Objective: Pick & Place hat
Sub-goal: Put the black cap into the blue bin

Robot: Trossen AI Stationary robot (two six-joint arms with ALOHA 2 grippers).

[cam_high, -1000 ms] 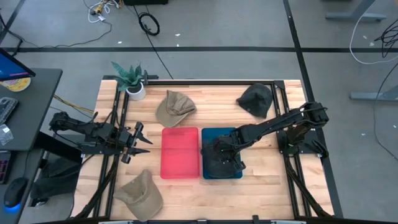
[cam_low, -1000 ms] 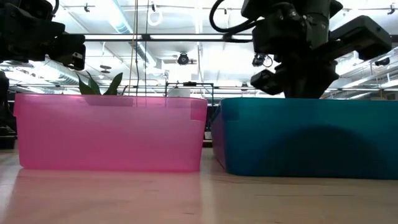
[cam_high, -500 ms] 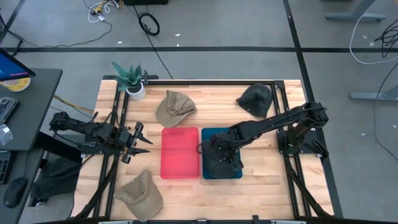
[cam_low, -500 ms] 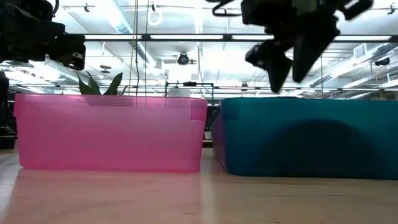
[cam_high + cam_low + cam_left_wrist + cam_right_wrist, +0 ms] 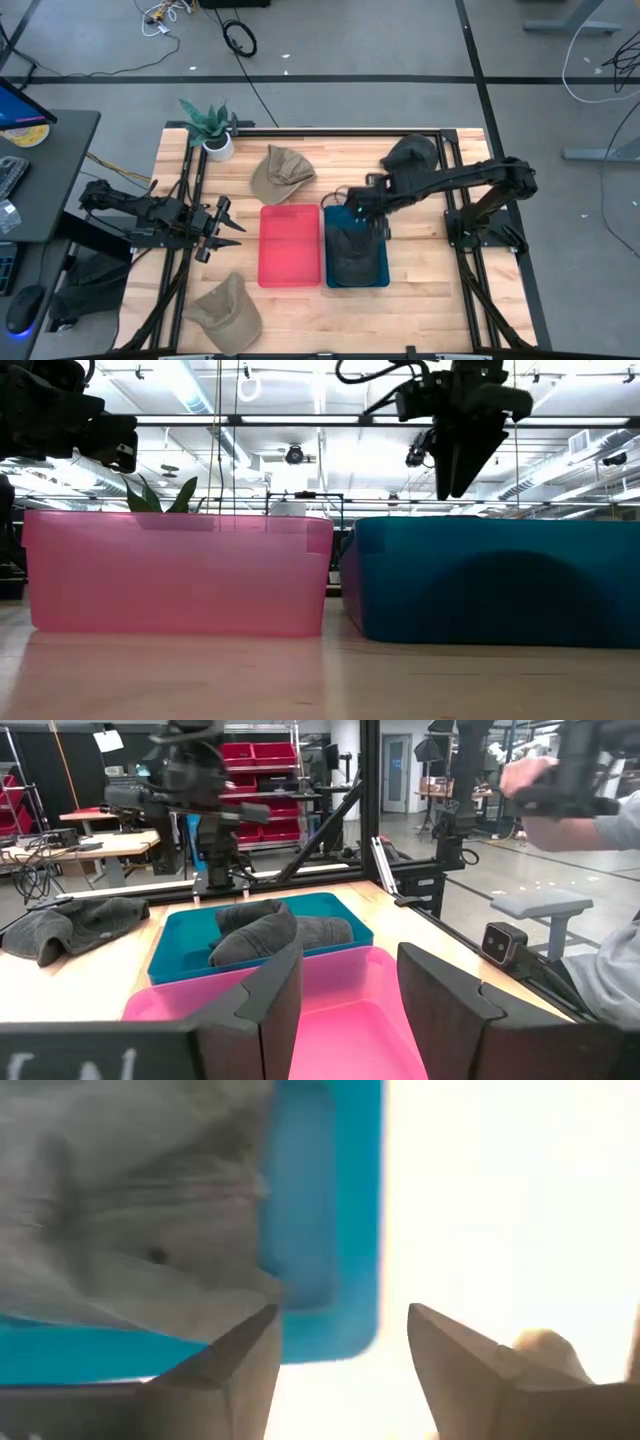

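Grey concrete floor [image 5: 330, 60] with loose cables [image 5: 238, 38], red shelving [image 5: 262, 765], bright ceiling lights [image 5: 300, 460].

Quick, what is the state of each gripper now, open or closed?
Left gripper: open, holding nothing, at the table's left edge.
Right gripper: open, holding nothing, above the blue bin.

This is a big workshop or robot lab. The floor [image 5: 330, 40] is bare grey with black tape lines and loose cables [image 5: 238, 38] on it. High up are white pipes and bright lights [image 5: 200, 385]. Red storage bins [image 5: 262, 754] fill shelves at the back, near work benches [image 5: 95, 842] and metal frames. A desk with a computer mouse [image 5: 22, 303] stands beside the wooden table [image 5: 430, 290].
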